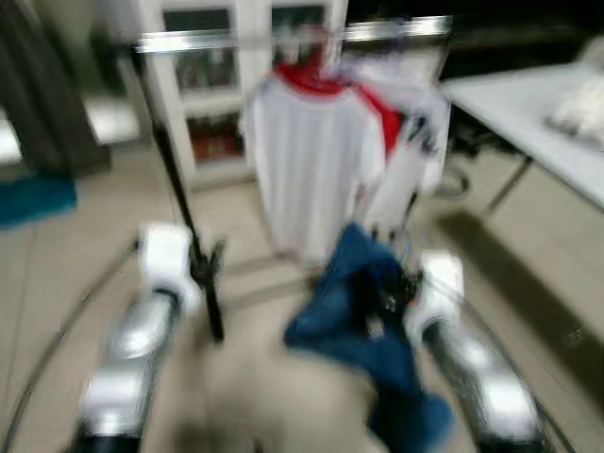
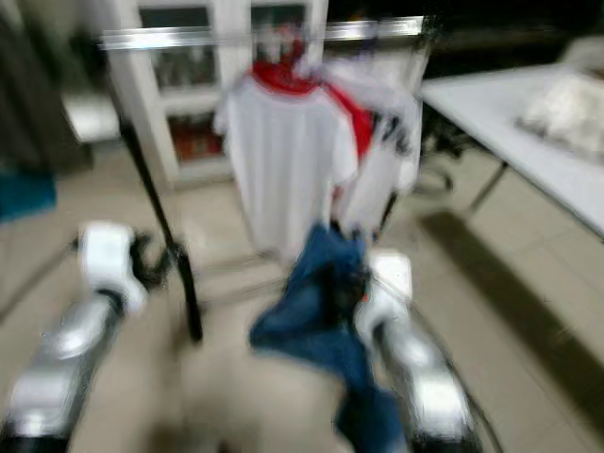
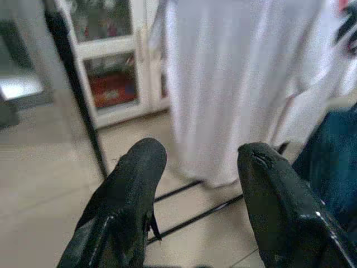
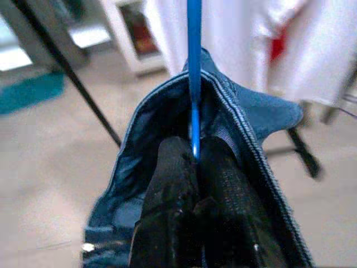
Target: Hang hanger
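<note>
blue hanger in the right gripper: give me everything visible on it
The blue hanger shows as one thin, bright blue rod, plastic by its look, rising straight from the right gripper, whose two black fingers are shut on it. A blue denim garment hangs on it, its collar wrapped round the rod and fingers. The hook end runs out of frame. Ahead stands the clothes rack.

Beige tiled floor point(image 1: 85, 283), white cabinet point(image 1: 212, 85), table point(image 1: 528, 118)

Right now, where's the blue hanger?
The blue hanger is pinched in the right gripper, with the blue denim garment draped on it. It hangs low on the robot's right, in front of the clothes rack and the white shirt.
</note>
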